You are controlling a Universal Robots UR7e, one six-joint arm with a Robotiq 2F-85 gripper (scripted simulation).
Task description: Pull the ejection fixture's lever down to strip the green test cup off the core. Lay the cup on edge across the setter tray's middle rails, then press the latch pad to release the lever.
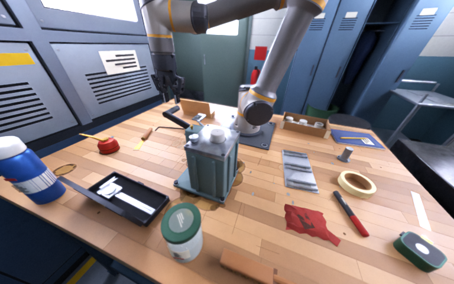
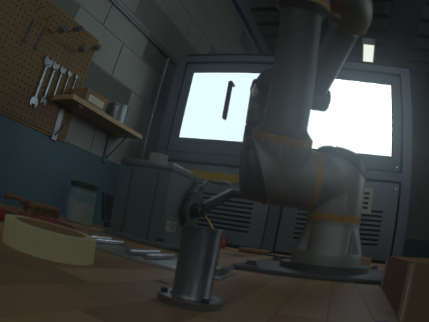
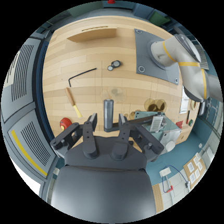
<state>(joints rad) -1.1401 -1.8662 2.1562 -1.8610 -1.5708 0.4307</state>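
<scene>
My gripper point(image 1: 170, 99) point(image 3: 107, 120) hangs fingers-down above the far left of the bench, just over the grip end of the ejection fixture's lever point(image 1: 174, 117) point(image 3: 108, 114). The dark lever slants up and away from the teal, grey-topped fixture block point(image 1: 211, 160) point(image 2: 152, 201) at mid-bench. A pale round test cup over the core point(image 1: 217, 135) and a small round pad point(image 1: 194, 137) sit on the block's top plate. The green cup is visible but looks pale. The grey railed setter tray point(image 1: 298, 171) lies flat to the right of the fixture. The gripper is open and holds nothing.
A black tray point(image 1: 125, 197) lies front left, with a blue bottle point(image 1: 26, 170) and a green-lidded jar point(image 1: 182, 231) near the front edge. A red oiler point(image 1: 107, 145), a chisel point(image 1: 143, 138) and a hex key point(image 3: 79, 75) lie left of the lever. A tape roll point(image 1: 356, 183) lies right.
</scene>
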